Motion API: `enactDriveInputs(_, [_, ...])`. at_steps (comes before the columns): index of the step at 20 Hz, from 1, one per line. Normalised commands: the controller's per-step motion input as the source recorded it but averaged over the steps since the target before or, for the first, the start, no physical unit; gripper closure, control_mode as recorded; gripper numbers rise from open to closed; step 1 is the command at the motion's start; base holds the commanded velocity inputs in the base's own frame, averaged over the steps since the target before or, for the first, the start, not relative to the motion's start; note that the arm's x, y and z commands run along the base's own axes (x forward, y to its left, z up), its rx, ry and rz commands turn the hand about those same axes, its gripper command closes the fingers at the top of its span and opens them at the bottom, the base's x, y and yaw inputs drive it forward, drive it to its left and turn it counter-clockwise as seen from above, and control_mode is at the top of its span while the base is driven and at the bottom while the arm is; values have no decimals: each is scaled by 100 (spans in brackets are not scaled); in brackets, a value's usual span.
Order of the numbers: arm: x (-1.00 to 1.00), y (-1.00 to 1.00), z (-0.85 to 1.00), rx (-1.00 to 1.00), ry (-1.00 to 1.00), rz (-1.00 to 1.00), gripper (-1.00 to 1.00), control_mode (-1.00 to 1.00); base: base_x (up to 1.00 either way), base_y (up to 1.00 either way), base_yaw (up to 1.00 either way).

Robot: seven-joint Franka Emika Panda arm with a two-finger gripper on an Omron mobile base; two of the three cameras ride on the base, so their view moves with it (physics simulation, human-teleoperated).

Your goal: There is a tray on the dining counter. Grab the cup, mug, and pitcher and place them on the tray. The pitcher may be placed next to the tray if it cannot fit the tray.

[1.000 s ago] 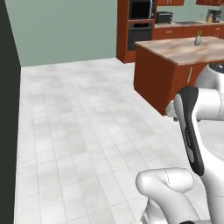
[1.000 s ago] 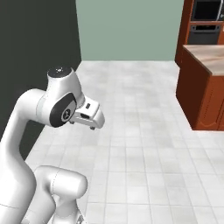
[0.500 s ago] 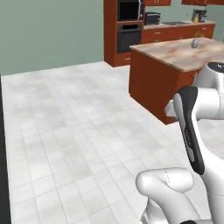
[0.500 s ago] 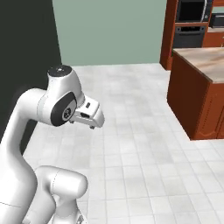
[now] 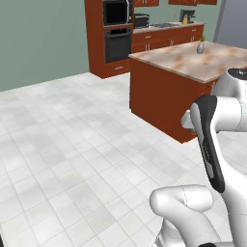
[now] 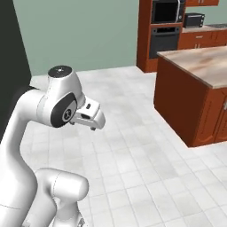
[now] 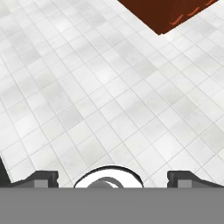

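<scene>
none of the cup, mug, pitcher or tray can be made out. what i can place is the dining counter [image 5: 193, 60], a marbled beige top on red-brown cabinets at the upper right of the left base view, and again at the upper right of the right base view. a small pale vase [image 5: 200, 47] stands on its far part.

the gripper [image 7: 112, 180] hangs over bare white floor tiles [image 7: 109, 87], its two dark fingertips at the bottom corners of the hand view, spread wide apart with nothing between them. a corner of the red-brown cabinet [image 7: 170, 13] sits at the top right of that view.

risks, as i judge them:
- the base is well apart from the counter, so reaching from here would fall short.
- approaching at an angle could knock the arm's elbow or the base against the cabinet corner.
- the vase could be mistaken for a task item, since it is small and blurred.
- an oven wall [image 5: 116, 31] at the upper middle of the left base view is the wrong counter side to head for.
</scene>
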Motion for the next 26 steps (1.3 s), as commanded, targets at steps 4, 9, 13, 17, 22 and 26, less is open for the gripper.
enactDriveInputs(4, [0, 0, 0, 0, 0, 0, -100, 100, 100, 100, -32])
enactDriveInputs(9, [0, 0, 0, 0, 0, 0, -100, 100, 100, 100, -33])
enactDriveInputs(13, [0, 0, 0, 0, 0, 0, -100, 100, 100, 100, -35])
enactDriveInputs(17, [0, 0, 0, 0, 0, 0, -100, 100, 100, 100, -35])
enactDriveInputs(22, [0, 0, 0, 0, 0, 0, -100, 100, 100, 100, -37])
enactDriveInputs(26, [0, 0, 0, 0, 0, 0, -100, 100, 100, 100, -37])
